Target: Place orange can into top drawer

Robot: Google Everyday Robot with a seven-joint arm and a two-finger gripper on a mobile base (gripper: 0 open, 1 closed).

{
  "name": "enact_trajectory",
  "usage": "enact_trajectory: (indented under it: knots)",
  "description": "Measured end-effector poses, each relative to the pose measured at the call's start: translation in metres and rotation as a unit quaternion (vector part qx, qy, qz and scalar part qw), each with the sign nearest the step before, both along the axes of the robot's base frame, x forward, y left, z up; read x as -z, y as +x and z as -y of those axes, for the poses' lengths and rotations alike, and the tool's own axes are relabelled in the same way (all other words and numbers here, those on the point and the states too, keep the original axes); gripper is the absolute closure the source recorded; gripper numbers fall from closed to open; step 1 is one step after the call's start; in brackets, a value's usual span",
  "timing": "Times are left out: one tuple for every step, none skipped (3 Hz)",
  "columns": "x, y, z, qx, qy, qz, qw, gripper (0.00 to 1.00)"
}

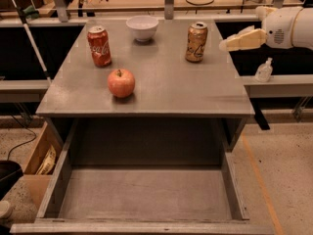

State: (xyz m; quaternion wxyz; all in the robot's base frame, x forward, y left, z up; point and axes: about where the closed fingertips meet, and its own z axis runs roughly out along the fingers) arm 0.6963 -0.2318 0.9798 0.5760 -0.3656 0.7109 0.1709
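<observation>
The orange can (196, 42) stands upright on the grey cabinet top (166, 87), at the back right. My gripper (234, 41) hangs in the air just to the right of the can, at about the can's height, apart from it and holding nothing. The top drawer (142, 192) is pulled wide open below the front edge of the cabinet top, and its flat grey bottom is bare.
A red Coca-Cola can (99, 46) stands at the back left, a white bowl (142, 27) at the back middle, and a red apple (121, 82) nearer the front left. A small clear bottle (264, 70) sits on a shelf to the right. A wooden box (41, 158) stands on the floor at left.
</observation>
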Motion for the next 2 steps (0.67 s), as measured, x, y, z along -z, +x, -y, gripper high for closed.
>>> enact_trajectory:
  knots:
    - [0.019,0.030,-0.027,-0.018,0.041,0.012,0.9989,0.00]
    - [0.032,0.051,-0.044,-0.028,0.060,0.027,0.9974,0.00]
